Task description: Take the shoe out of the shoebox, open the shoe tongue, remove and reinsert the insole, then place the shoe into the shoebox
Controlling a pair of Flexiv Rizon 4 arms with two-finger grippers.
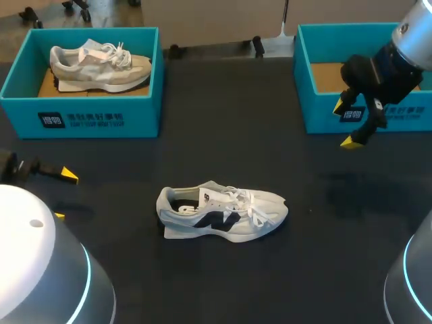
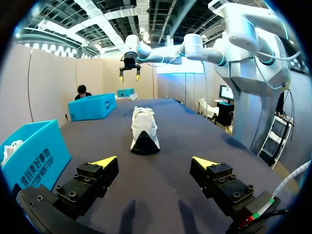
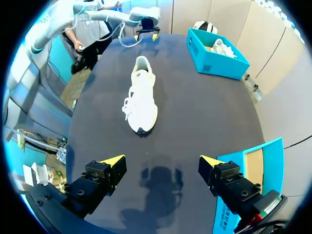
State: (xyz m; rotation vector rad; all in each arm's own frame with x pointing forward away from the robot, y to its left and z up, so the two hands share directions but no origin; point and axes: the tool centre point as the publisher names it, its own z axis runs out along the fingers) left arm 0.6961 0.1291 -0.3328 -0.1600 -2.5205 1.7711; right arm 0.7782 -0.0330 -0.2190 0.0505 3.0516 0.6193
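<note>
- The shoe (image 1: 223, 214) is out of its box. It stands on its sole in the middle of the table (image 1: 304, 270).
- Its long way runs from side to side. The heel points to my left side and the toe points to my right side.
- The left gripper (image 1: 64, 196) is low, near the table's left edge. Its fingers are open and hold nothing.
- From the left wrist, the shoe lies straight ahead of the open fingers, heel end first, and well apart from them.
- The right gripper (image 1: 345, 123) hangs high, just in front of the empty shoebox (image 1: 324, 115). Its fingers are open too, with nothing in them.
- From the right wrist, the toe is the near end, and the shoe is well apart from this gripper as well.
- I think opening the tongue comes next. The left arm lines up with the heel and the right arm lines up with the toe, so each arm could take one end.
- I cannot tell which arm is nearer.
- There is bare table all around the shoe, so there is room to come in.
- The other shoebox (image 1: 101, 118), with a second shoe (image 1: 101, 64) in it, sits at the far left, out of the way.
</note>
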